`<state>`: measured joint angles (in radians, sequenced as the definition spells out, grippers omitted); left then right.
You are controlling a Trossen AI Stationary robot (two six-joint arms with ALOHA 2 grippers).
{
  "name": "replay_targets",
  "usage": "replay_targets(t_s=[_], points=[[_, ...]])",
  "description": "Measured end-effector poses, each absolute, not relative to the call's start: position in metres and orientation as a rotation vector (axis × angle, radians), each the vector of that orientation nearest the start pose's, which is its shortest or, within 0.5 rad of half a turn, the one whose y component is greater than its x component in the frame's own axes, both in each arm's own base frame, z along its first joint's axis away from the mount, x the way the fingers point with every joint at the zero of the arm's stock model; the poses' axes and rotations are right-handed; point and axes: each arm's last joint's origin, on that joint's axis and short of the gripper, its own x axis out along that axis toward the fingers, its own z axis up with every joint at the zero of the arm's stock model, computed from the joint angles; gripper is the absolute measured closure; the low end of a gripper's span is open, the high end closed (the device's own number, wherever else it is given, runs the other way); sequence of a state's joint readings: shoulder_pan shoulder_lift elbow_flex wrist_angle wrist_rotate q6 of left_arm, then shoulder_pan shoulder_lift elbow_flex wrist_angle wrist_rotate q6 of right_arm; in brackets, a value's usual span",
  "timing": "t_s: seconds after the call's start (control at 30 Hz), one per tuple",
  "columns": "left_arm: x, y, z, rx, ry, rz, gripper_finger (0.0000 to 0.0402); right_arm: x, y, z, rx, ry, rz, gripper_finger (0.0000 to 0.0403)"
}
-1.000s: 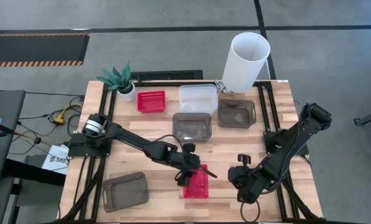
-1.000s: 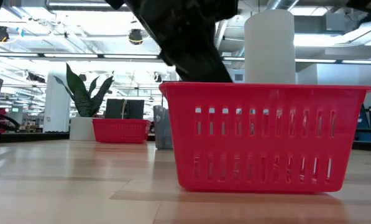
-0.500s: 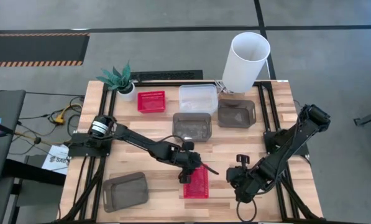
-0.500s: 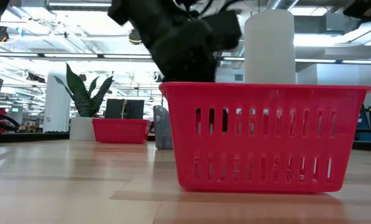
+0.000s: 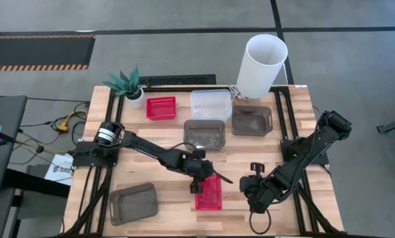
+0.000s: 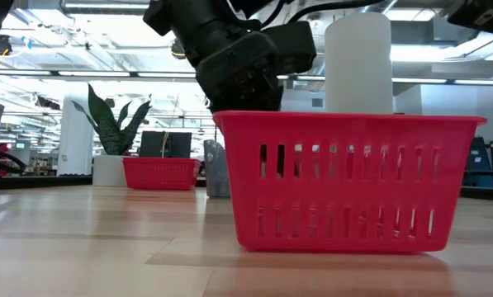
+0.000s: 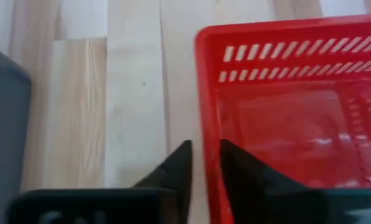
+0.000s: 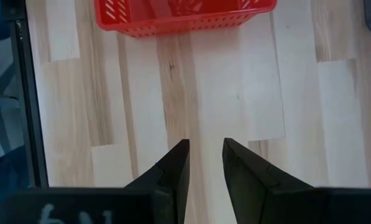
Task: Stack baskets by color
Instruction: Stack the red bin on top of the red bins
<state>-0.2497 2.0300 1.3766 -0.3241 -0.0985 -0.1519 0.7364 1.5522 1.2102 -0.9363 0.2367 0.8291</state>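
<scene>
A red mesh basket (image 5: 210, 195) sits flat on the table near the front middle. My left gripper (image 5: 200, 184) has come down on its far left corner and is closing on its wall (image 7: 205, 163). My right gripper (image 5: 255, 197) hovers open over bare wood to the basket's right, with nothing between its fingers (image 8: 205, 155). A second red basket (image 5: 161, 107) stands at the far left, next to a clear basket (image 5: 210, 104). Grey baskets stand at the middle (image 5: 204, 134), the far right (image 5: 252, 120) and the near left (image 5: 132, 201). My left gripper is closing on the rim of the red basket's far end wall (image 7: 205, 146) near its left corner, one finger (image 7: 238, 171) inside the basket and one outside. The fingers slant down from the table's far left. The basket's bottom (image 6: 345, 246) stays on the table.
A tall white cylinder (image 5: 261, 66) stands at the far right edge and a small potted plant (image 5: 126, 84) at the far left corner. Bare wood lies between the red basket and the near-left grey basket, and around my right gripper.
My left gripper has sunk onto the red basket's far left corner, one finger going down inside it. The basket has shifted a little on the table, its right side moving slightly toward the left.
</scene>
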Motion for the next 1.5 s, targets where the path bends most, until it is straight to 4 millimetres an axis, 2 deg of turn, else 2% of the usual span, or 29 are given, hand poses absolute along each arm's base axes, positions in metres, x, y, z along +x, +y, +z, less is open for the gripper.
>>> replay_targets(t_s=[0.1, 0.33, 0.53, 0.7, 0.87, 1.03, 1.13, 1.23, 1.33, 1.5], points=[[0.410, -0.098, 0.158, 0.000, 0.981, -0.075, 0.0391, 0.222, 0.192, 0.250, 0.123, 1.197, -0.064, 0.0287], [0.412, -0.095, 0.160, -0.053, 0.974, -0.115, 0.0400, 0.222, 0.192, 0.250, 0.126, 1.196, -0.063, 0.0287], [0.410, -0.094, 0.176, -0.107, 0.945, -0.149, 0.0401, 0.222, 0.192, 0.250, 0.126, 1.196, -0.062, 0.0287], [0.402, -0.092, 0.211, -0.153, 0.864, -0.132, 0.0401, 0.222, 0.192, 0.250, 0.126, 1.196, -0.062, 0.0287], [0.381, -0.080, 0.253, -0.152, 0.810, -0.035, 0.0401, 0.222, 0.193, 0.250, 0.106, 1.195, -0.047, 0.0287], [0.353, -0.056, 0.295, -0.198, 0.751, 0.174, 0.0402, 0.223, 0.193, 0.250, 0.075, 1.190, -0.022, 0.0287], [0.329, -0.033, 0.315, -0.318, 0.719, 0.400, 0.0401, 0.223, 0.193, 0.251, 0.048, 1.178, -0.010, 0.0287], [0.303, -0.013, 0.328, -0.357, 0.686, 0.635, 0.0401, 0.226, 0.194, 0.252, 0.019, 1.134, -0.001, 0.0287], [0.277, 0.006, 0.332, -0.401, 0.668, 0.832, 0.0401, 0.229, 0.195, 0.253, -0.019, 1.079, 0.004, 0.0287], [0.238, 0.045, 0.322, -0.501, 0.720, 1.109, 0.0401, 0.233, 0.196, 0.256, -0.095, 0.997, 0.001, 0.0287]])
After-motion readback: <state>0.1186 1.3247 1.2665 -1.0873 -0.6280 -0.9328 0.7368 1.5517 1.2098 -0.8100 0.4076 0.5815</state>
